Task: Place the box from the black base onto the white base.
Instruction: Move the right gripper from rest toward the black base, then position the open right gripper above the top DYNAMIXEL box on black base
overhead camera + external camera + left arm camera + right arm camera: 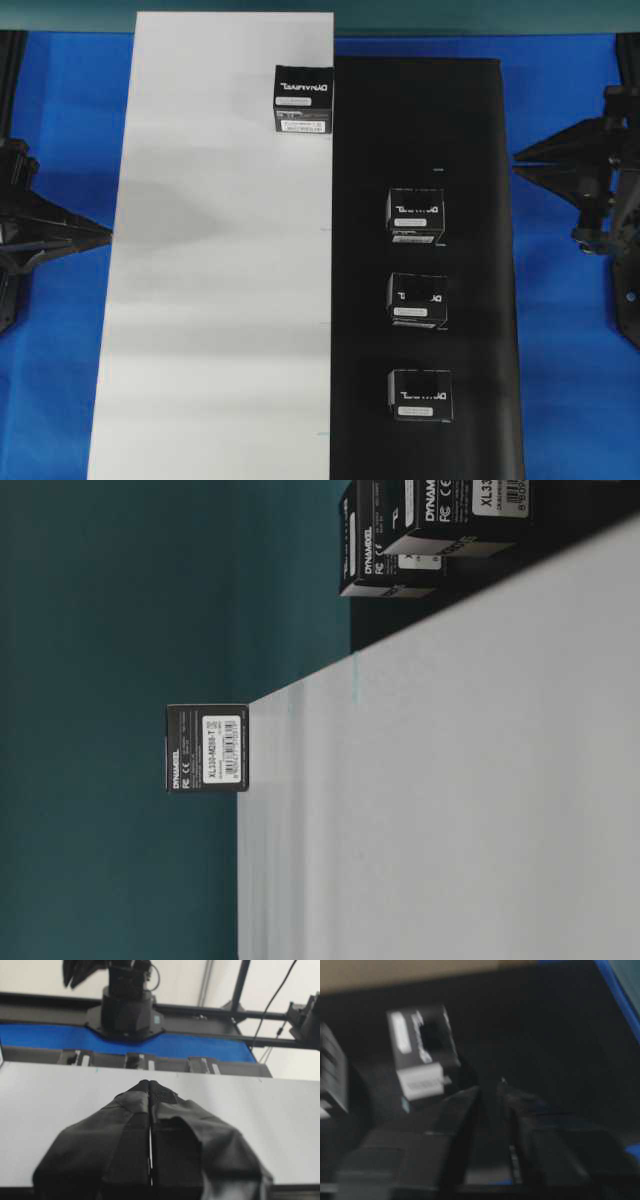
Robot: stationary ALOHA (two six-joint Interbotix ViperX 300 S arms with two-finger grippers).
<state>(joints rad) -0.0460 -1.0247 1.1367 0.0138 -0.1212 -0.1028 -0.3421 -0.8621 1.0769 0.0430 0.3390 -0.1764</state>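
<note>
One box (303,98) sits at white base (210,300) far right edge; three remain on black base (480,200). Left gripper (150,1091) closed, empty. Right gripper (490,1091) blurred, narrow gap, empty.

From above, even light falls bright on the white base (215,250), with soft grey bands across it, while the black base (420,150) swallows detail and the box tops stay dark, their white labels showing. The table-level view is sharp but turned sideways. The left wrist view is crisp, its background blown white. The right wrist view is dim and heavily blurred, the right claw (490,1095) smeared
</note>
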